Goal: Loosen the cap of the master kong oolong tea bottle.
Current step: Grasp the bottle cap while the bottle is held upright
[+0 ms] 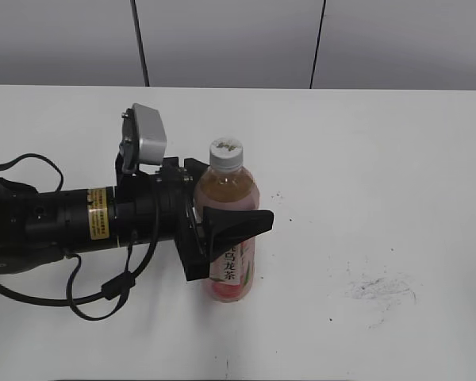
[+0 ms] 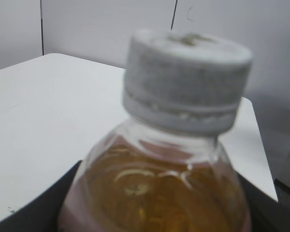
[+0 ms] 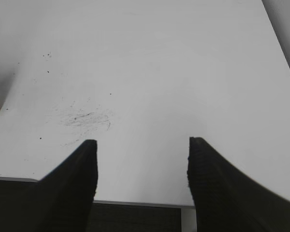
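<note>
The master kong oolong tea bottle (image 1: pixel 226 186) stands upright on the white table (image 1: pixel 381 159), amber tea above a pink label. Its white ribbed cap (image 1: pixel 225 152) sits on the neck. My left gripper (image 1: pixel 242 210) reaches in from the left and is shut on the bottle's body below the shoulder. One black finger (image 1: pixel 238 222) crosses the front of the label. In the left wrist view the cap (image 2: pixel 186 79) and bottle (image 2: pixel 154 188) fill the frame between dark fingers (image 2: pixel 29 215). My right gripper (image 3: pixel 141 145) is open over bare table, holding nothing, and is out of the exterior view.
Dark scuff marks (image 1: pixel 381 290) lie on the table to the right of the bottle and also show as scuff marks (image 3: pixel 84 118) ahead of the right gripper. The table's near edge (image 3: pixel 135 202) runs just under the right fingers. A grey wall (image 1: pixel 301 40) is behind.
</note>
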Robot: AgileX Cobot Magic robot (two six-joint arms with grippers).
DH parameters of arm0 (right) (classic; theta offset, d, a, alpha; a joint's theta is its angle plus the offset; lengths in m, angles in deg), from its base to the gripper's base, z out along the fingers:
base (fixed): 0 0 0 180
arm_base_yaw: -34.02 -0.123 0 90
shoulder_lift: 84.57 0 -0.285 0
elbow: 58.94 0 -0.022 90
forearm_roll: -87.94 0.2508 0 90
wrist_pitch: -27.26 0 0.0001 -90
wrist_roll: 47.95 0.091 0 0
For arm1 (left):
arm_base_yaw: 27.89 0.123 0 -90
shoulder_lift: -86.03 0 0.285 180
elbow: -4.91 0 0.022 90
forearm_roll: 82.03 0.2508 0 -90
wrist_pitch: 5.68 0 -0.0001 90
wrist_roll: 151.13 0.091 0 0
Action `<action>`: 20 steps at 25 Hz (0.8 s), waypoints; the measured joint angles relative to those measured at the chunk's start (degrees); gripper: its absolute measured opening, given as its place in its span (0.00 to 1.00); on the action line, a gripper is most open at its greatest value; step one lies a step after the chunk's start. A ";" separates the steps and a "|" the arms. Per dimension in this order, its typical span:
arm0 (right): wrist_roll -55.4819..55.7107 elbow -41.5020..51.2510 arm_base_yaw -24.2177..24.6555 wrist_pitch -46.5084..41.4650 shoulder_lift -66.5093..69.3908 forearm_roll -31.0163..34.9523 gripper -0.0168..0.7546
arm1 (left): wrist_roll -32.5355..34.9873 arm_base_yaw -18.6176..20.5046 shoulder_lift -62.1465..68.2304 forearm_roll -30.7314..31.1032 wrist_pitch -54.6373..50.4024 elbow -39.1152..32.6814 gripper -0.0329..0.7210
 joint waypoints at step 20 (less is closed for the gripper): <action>-14.27 -21.95 -4.48 -1.96 43.54 16.14 0.51 | 0.06 0.00 0.00 0.00 0.00 0.00 0.63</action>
